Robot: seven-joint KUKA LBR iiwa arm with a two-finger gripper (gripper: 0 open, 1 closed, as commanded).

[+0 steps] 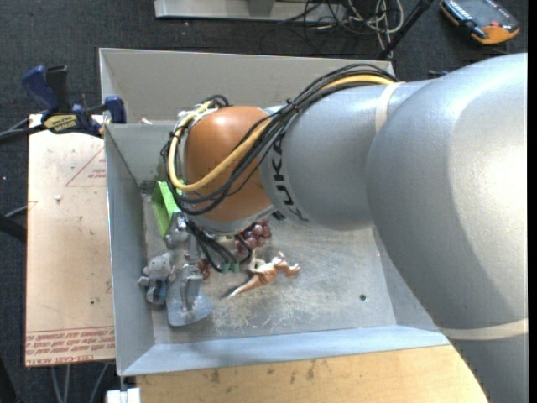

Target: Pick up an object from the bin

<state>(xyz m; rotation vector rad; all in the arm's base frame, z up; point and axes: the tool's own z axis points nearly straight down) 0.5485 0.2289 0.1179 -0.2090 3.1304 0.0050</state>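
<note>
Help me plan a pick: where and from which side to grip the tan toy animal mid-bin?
Likely the tan toy animal by its slim body, across its width, from above: it lies flat on the bin floor, bare floor either side.

Tan toy animal (267, 272) lying flat; reddish-brown cluster (254, 237) sitting just above it; green strip (164, 205) standing further left; orange-black device (481, 17) resting near cables (382, 8).

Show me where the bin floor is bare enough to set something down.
Bin floor is bare right of the tan toy animal, to the front wall. The left end is crowded: green piece, grey figure and bluish clear piece lie round the gripper.
</note>
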